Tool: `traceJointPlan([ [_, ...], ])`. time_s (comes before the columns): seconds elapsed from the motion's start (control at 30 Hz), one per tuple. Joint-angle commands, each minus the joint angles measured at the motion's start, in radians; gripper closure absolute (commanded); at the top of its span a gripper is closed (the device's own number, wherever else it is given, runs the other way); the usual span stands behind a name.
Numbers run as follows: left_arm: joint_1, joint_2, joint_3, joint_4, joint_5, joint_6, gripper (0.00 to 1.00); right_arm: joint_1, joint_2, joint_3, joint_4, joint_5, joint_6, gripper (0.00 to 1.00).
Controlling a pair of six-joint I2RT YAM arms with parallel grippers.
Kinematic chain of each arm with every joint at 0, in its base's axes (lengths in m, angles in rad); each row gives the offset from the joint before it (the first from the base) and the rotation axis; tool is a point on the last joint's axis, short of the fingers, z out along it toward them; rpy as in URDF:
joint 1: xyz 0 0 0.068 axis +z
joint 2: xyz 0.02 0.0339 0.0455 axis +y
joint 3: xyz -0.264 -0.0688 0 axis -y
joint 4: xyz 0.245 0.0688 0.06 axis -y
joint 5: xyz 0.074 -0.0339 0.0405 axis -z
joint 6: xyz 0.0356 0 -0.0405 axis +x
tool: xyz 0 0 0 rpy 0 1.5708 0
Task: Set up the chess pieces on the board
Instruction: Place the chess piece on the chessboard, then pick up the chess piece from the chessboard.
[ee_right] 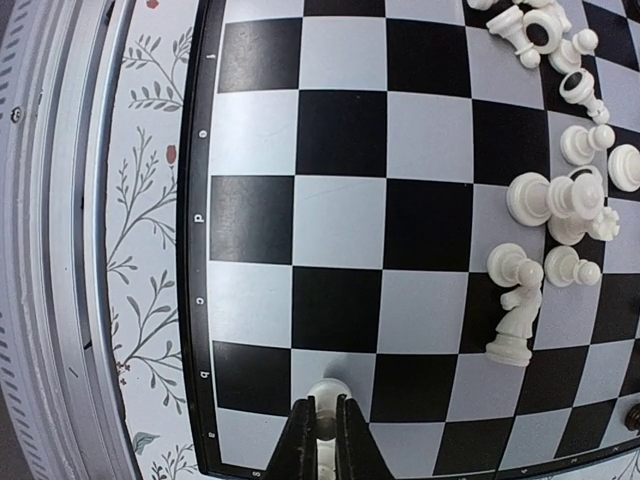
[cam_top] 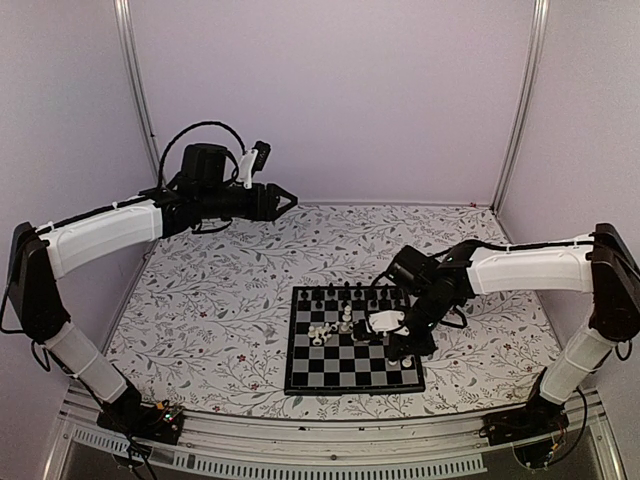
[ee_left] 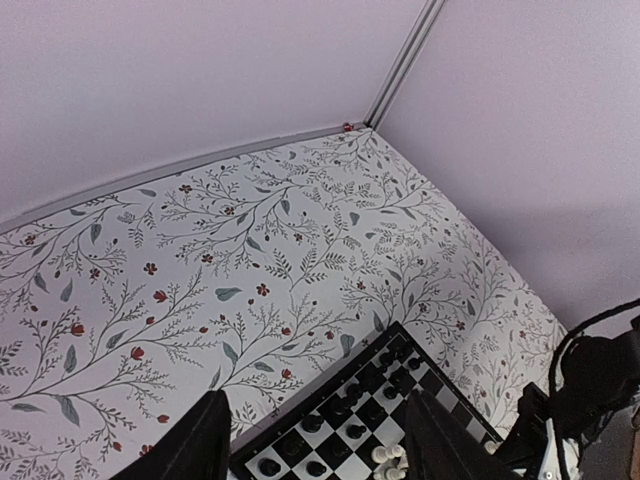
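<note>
Right jaws clamped on one upright white piece (ee_right: pixel 327 392), over the board (ee_right: pixel 340 130) by its near edge; left jaws apart, well away.

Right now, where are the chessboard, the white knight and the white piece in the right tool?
Chessboard (ee_right: pixel 340 130): right wrist view, a bare black square.
White knight (ee_right: pixel 515 322): right wrist view, its body.
Gripped white piece (ee_right: pixel 328 393): right wrist view, its rounded top.

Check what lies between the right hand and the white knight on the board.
Nothing: the right wrist view shows only bare board between the right hand, shut on a white piece, and the white knight.
</note>
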Motion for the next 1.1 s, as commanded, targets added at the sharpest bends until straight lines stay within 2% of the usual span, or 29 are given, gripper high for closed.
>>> traceJointPlan([
  [0.0, -0.006, 0.012, 0.025, -0.010, 0.004, 0.010, 0.38, 0.008, 0.026, -0.006, 0.023, -0.016, 0.018, 0.94],
  [0.2, -0.006, 0.012, 0.026, -0.010, 0.004, 0.010, 0.38, 0.009, 0.035, -0.010, 0.020, -0.015, 0.017, 0.93],
  [0.7, -0.006, 0.016, 0.026, -0.012, 0.007, 0.011, 0.37, 0.008, 0.037, 0.007, -0.015, -0.032, 0.011, 0.84],
  [1.07, -0.006, 0.009, 0.028, -0.012, 0.006, 0.013, 0.37, -0.037, 0.062, 0.158, -0.019, -0.018, 0.024, 0.83],
])
